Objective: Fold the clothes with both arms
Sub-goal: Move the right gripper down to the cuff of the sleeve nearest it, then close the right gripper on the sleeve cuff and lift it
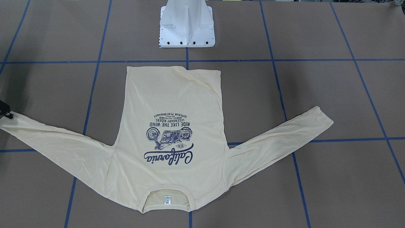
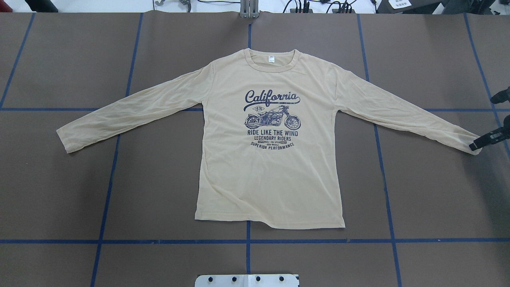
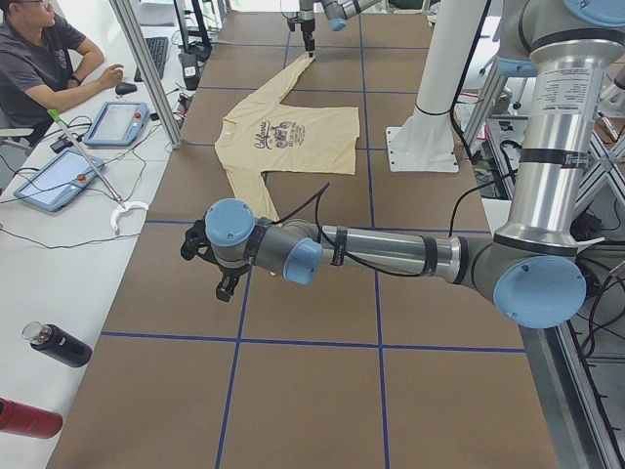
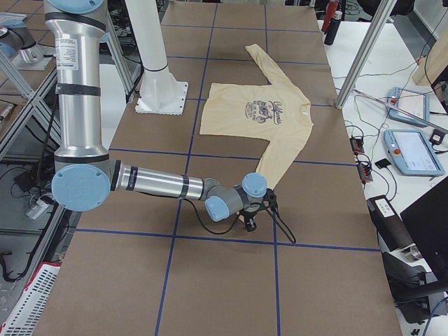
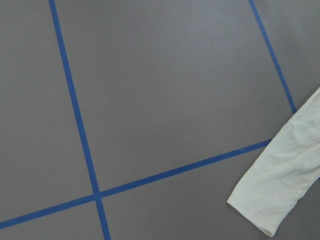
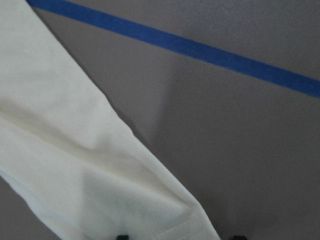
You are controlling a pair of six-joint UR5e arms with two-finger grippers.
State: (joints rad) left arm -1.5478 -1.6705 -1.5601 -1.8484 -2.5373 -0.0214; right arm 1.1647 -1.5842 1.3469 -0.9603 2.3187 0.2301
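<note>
Pale cream-yellow long-sleeved T-shirt (image 2: pixel 271 175), spread flat and print-up on the brown tabletop (image 2: pixel 418 199), straight out in front of the white pedestal base (image 1: pixel 186 28). Hem nearest the base, collar and white neck tag (image 2: pixel 271 59) farthest from it. Sleeves thrown wide to either side of the base, each long axis slanting from the shoulder outward and back toward the base's edge of the tabletop.

Right cuff (image 6: pixel 185 225) out to the base's right, lying directly at the right fingers (image 2: pixel 488 138): from the right wrist, framed by two dark tips standing apart, one on either side of the cuff end, so spread and not clamped. Left cuff (image 5: pixel 260 205) out to the base's left, well below the left fingers (image 3: pixel 227 285), poised high over the tabletop. Spread open there, though absent from the left wrist view, shown only from the side.

Probably the opening step: taking both cuffs to carry the sleeves in over the trunk. Right arm (image 4: pixel 154 182) the nearer to its hold; left arm (image 3: pixel 391 252) with a long descent to the cuff still to make.

Thin, limp fabric, softly wrinkled; navy motorcycle graphic (image 2: pixel 273 117) and "California" lettering crisp. Likely to sag and drag if lifted by one cuff.
</note>
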